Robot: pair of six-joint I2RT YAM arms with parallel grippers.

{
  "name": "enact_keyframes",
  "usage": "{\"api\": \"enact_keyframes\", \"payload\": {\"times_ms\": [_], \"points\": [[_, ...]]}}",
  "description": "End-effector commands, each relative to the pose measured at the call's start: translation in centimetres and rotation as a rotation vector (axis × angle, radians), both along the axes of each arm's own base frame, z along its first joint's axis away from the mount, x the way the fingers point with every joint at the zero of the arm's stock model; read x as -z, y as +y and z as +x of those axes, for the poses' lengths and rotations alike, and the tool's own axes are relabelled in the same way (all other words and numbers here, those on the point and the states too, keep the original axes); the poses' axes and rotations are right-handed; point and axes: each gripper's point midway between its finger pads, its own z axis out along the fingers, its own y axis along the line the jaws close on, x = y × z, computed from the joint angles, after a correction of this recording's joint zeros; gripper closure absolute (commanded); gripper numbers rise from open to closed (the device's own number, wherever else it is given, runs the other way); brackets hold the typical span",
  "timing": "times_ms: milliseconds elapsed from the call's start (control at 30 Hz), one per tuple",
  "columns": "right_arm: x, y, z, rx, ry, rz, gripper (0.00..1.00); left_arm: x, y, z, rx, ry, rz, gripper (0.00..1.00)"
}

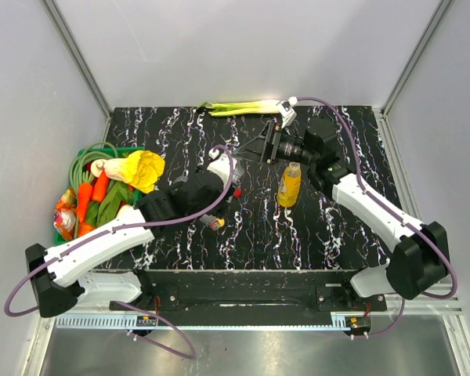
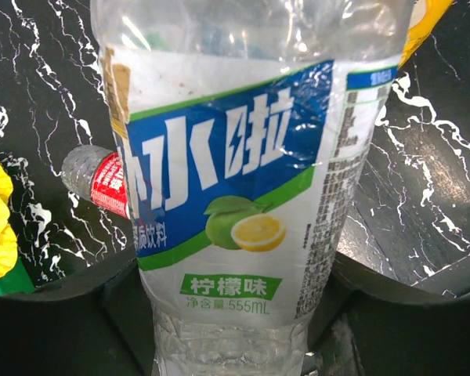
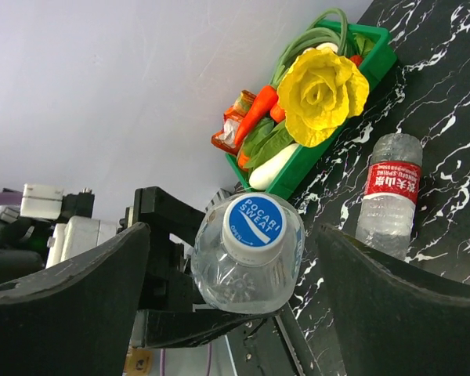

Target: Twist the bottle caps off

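- A green basket (image 1: 84,152) sits at the table's left edge, holding a yellow leafy head (image 1: 145,169), carrots (image 1: 84,200), green coiled stems and a crumpled orange packet. Its lower contents are buried and hard to tell apart.
- The red-labelled bottle (image 3: 390,194) lies on its side on the black marbled table (image 1: 352,125), near the basket. The left wrist view cuts off all but one rounded end and part of the label, its cap cannot be made out, and the left arm hides it from above.
- The left gripper (image 2: 235,313) is clamped on the lower body of the blue-green-labelled bottle (image 2: 235,204), one dark finger on each side. The bottle is off the table, its long axis steeply tilted, running from the left gripper toward the right one. Its neck is cut off at the top of the left wrist view, and its clear body is barely readable from above.
- The white-blue cap (image 3: 254,225) is on that bottle, facing straight into the right wrist camera.
- The right gripper (image 3: 231,243) is spread wide, one finger on each side of the cap. Neither is touching it.
- The yellow-orange juice bottle (image 1: 289,186) stands upright on the table, cap (image 1: 294,166) up, just beside the right arm's wrist and apart from both grippers.
- Green onions (image 1: 247,107) lie along the far edge of the table.
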Motion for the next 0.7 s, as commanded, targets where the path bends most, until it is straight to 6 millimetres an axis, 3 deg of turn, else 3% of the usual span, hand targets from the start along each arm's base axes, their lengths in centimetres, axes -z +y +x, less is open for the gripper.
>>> {"api": "enact_keyframes", "payload": {"times_ms": [0,433,667], "points": [[-2.5,0.1,0.6,0.015,-0.026,0.054,0.12,-2.0,-0.1,0.9,-0.050,-0.063,0.010,0.99],[-1.6,0.4,1.0,0.019,0.033,0.043,0.50,-1.9,-0.1,1.0,-0.056,-0.078,0.053,0.99],[-1.0,0.6,1.1,0.007,0.036,0.027,0.85,-1.2,-0.3,0.9,-0.046,-0.065,0.071,0.99]]}}
